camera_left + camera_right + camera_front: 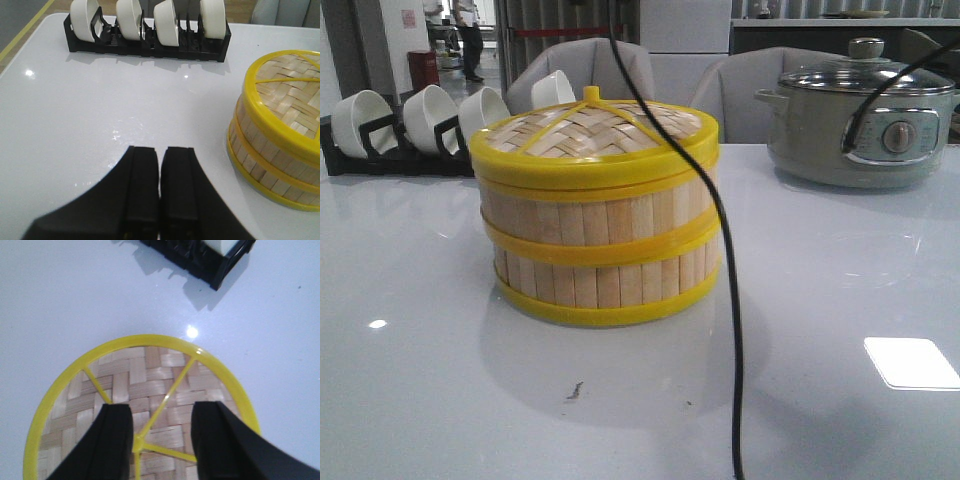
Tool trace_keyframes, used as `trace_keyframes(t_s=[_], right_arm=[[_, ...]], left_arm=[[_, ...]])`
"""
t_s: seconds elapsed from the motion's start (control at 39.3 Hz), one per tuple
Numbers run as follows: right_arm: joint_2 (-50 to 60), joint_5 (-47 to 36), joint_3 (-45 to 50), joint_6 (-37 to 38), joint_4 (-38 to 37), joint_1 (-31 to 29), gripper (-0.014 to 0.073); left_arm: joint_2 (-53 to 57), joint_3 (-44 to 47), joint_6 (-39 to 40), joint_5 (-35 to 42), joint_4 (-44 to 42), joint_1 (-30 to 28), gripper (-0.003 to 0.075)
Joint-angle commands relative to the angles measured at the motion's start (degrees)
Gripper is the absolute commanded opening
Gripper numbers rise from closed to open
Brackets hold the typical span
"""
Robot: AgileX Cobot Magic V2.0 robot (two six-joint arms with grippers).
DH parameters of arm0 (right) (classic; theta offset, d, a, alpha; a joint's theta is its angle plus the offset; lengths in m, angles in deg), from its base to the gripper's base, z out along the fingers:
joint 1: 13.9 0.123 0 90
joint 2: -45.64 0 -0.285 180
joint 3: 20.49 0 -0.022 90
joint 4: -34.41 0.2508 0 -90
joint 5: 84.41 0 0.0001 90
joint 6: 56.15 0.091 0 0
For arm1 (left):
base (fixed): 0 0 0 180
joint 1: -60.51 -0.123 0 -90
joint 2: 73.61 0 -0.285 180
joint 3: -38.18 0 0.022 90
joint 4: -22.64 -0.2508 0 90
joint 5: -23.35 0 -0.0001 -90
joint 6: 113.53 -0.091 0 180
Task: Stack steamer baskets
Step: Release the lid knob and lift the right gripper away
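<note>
We see the two steamer baskets (595,255) already stacked one on the other in the middle of the glossy white table (410,380), with a woven bamboo lid (592,135) with a yellow rim resting on top. The edges line up closely, though the upper basket may sit a touch askew.

Our right gripper (161,440) hangs directly above the lid's center, its two black fingers only partly open, high above the yellow hub, holding nothing. Our left gripper (159,192) is to the left of the stack, over bare table, its fingers pressed together and empty.

We judge the stacking nearly finished. To finish well, we would keep the right gripper up so neither finger catches a yellow spoke or nudges the lid.

Behind the stack on the left stands a black rack (395,150) of white bowls (430,115). Far right sits a grey pot (865,135) with a glass lid. A black cable (725,260) hangs across the front view.
</note>
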Motion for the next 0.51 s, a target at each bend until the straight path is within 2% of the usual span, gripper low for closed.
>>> trace_keyframes(t_s=[0.0,0.25,0.41,0.48], right_arm=[[6.5,-5.7,-1.0,0.0,-0.7,-2.4,0.0391],[17.9,-12.9,11.9,0.0,-0.7,-9.3,0.0391],[28.4,-20.7,26.5,0.0,-0.7,-13.3,0.0391],[34.7,-27.6,35.7,0.0,-0.7,-15.2,0.0391]], left_arm=[[-0.1,-1.5,0.5,4.8,-0.5,0.4,0.0095],[-0.1,-1.5,0.5,4.8,-0.5,0.4,0.0095],[-0.1,-1.5,0.5,4.8,-0.5,0.4,0.0095],[-0.1,-1.5,0.5,4.8,-0.5,0.4,0.0095]])
